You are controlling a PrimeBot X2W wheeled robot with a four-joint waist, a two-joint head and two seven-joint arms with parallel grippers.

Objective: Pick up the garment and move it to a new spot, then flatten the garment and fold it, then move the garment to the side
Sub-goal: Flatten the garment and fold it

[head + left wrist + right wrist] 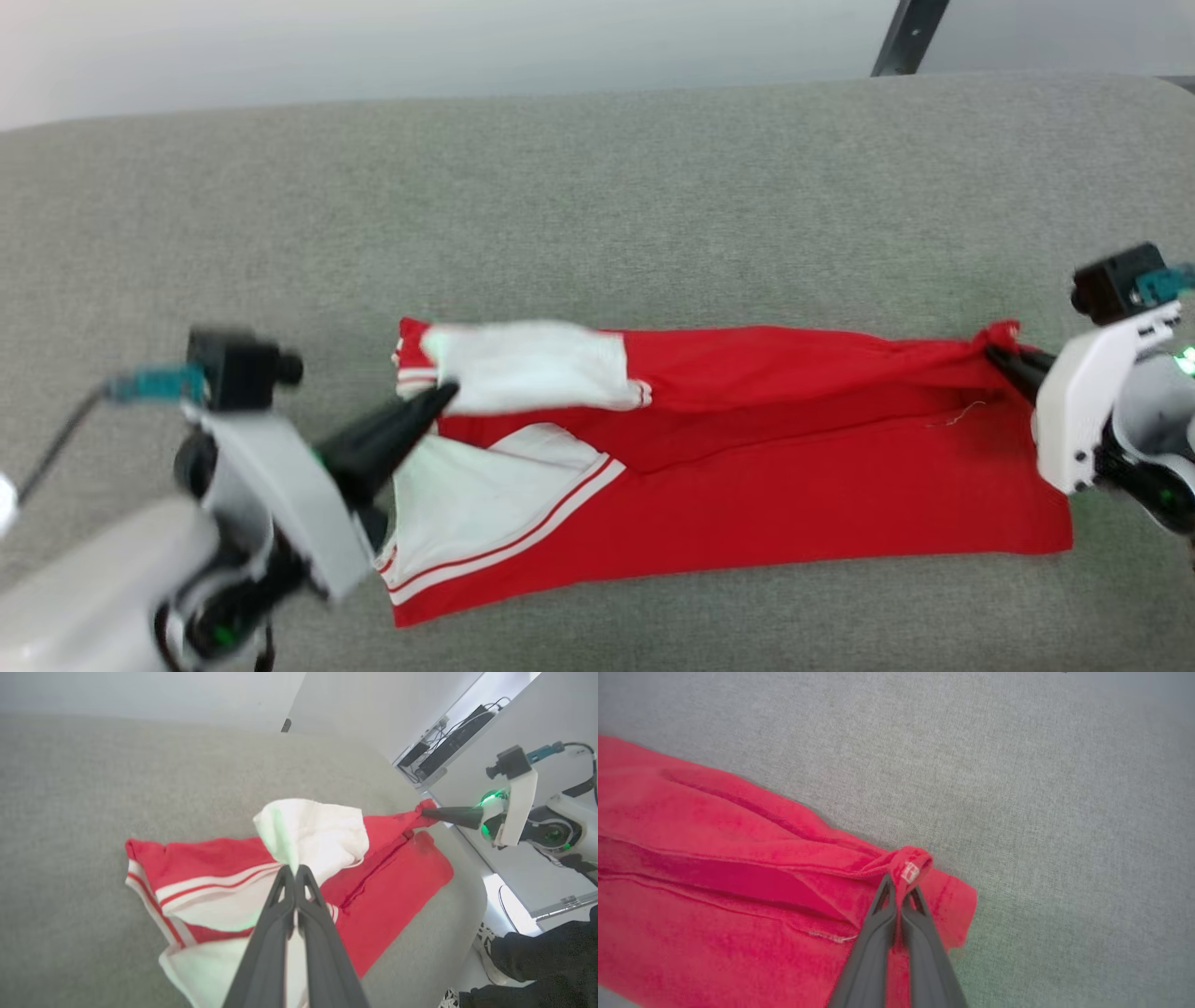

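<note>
Left gripper (446, 394) has its jaws pinched shut on soft white sleeve fabric. Right gripper (993, 353) is clamped on a bunched red corner. So the garment (794, 485) is strung out between them on the grey woven worktop (653, 187). There's a tiny white tag (909, 872) at the right jaws, too blurry to read.

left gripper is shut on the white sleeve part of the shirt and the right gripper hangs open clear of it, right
Not quite. The right gripper is shut on a bunched red corner of the garment, as the right wrist view shows. The left gripper is indeed shut on the white sleeve part.
</note>
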